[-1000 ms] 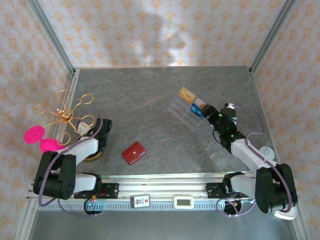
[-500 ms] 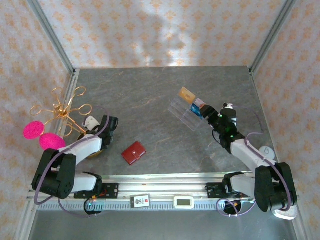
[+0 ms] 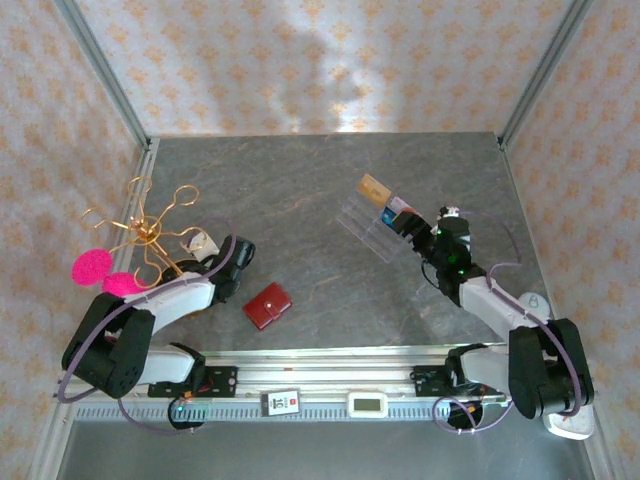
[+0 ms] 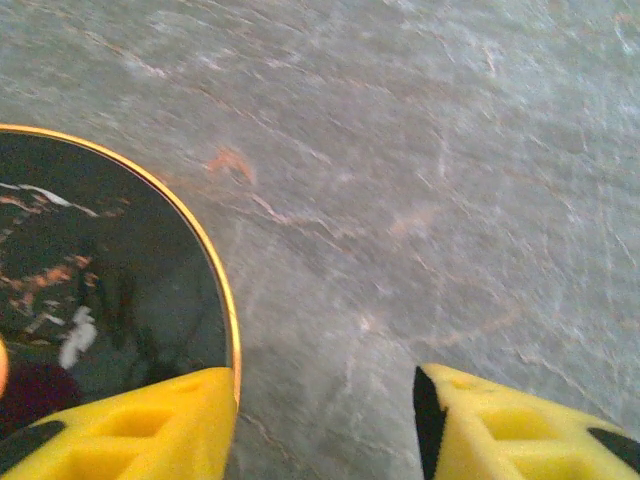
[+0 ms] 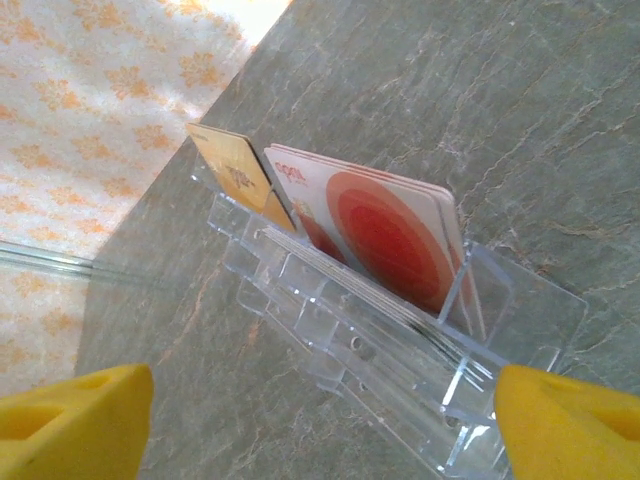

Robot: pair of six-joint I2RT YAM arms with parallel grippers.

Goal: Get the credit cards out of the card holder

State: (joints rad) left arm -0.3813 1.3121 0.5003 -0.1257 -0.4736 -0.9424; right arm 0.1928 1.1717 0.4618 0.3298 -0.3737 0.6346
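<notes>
Two robot arms work a grey stone-patterned counter [image 3: 300,190] walled in with floral paper. A small dark red wallet [image 3: 268,305] lies closed and flat at about 7 o'clock from the counter's centre, touched by neither arm. The left gripper [image 3: 238,262] sits just beside it, with the wallet at its 4 o'clock. Seen from the left wrist, that gripper [image 4: 325,430] has its yellow fingers [image 4: 130,430] spread, with bare counter between them and nothing held. A black disc with a gold rim [image 4: 110,270] lies at its 9 o'clock. At the counter's 9 o'clock edge stands a gold wire rack [image 3: 145,235] carrying two pink discs [image 3: 105,275].

At about 1 o'clock from the centre is a clear tiered plastic stand [image 3: 365,228] holding a gold card [image 3: 375,187] and a blue, white and red card [image 3: 398,210]. The right gripper [image 3: 413,228] faces the stand at close range. From the right wrist its fingertips [image 5: 70,420] are spread wide apart, one at either end of the stand [image 5: 330,330], gripping nothing. The gold card [image 5: 235,175] stands upright at 11 o'clock of a white card with red circles [image 5: 380,225].
</notes>
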